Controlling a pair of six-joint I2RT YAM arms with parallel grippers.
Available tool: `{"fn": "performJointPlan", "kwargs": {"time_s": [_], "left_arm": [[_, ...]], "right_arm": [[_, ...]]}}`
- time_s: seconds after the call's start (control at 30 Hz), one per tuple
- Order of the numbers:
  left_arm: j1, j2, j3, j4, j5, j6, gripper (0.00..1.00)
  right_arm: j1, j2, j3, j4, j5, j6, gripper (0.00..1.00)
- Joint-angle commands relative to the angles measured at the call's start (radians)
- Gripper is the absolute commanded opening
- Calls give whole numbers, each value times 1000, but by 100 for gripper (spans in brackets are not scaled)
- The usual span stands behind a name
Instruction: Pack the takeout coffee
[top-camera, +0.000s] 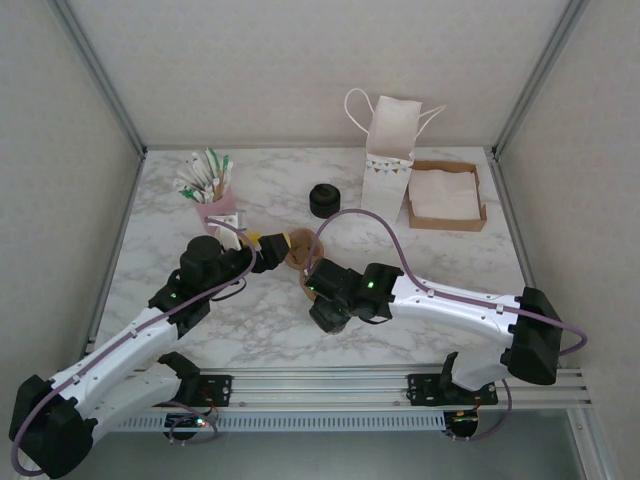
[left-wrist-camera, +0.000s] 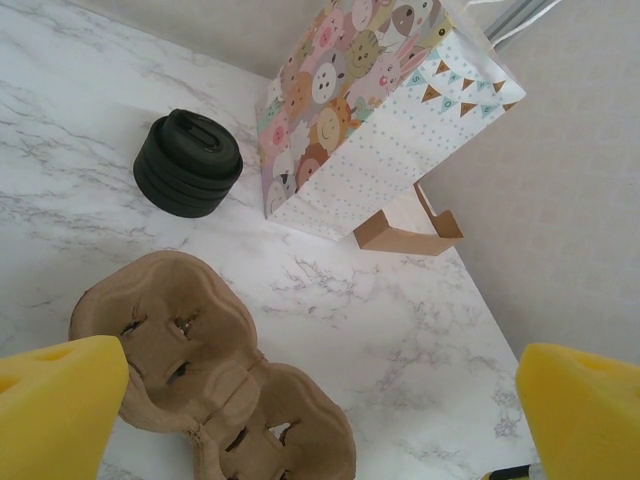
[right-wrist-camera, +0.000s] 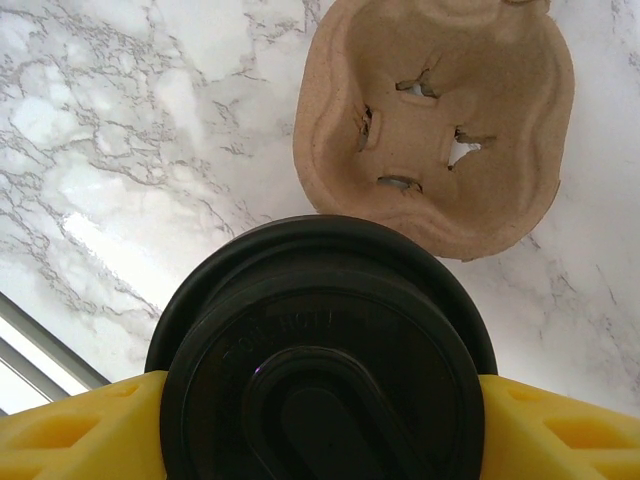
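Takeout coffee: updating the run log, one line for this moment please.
right gripper: shut on takeout coffee | coffee: near cup carrier, not in it | left gripper: open, near cup carrier

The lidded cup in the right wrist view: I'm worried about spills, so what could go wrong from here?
1. The takeout coffee, held in the right tool, is not yet over a pocket of the pulp carrier; it could land on a rim and tip.
2. The left tool stands open above the carrier, not gripping it, so the light carrier may slide when the coffee is pushed in.
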Motion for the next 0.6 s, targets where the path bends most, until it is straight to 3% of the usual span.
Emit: {"fn": "performJointPlan", "kwargs": {"time_s": [0.0,0.4,0.57], "left_arm": [[-7,-5,-13,15,11,5,100],[-6,-3,-15,18,14,3,100],[-7,0,-16,20,13,1,100]], "right_arm": [[-12,18,-38,0,-42,31,72],[-10,-27,-81,-36,-57,88,72],[-9,-52,-81,-83,-9,102,72]]}}
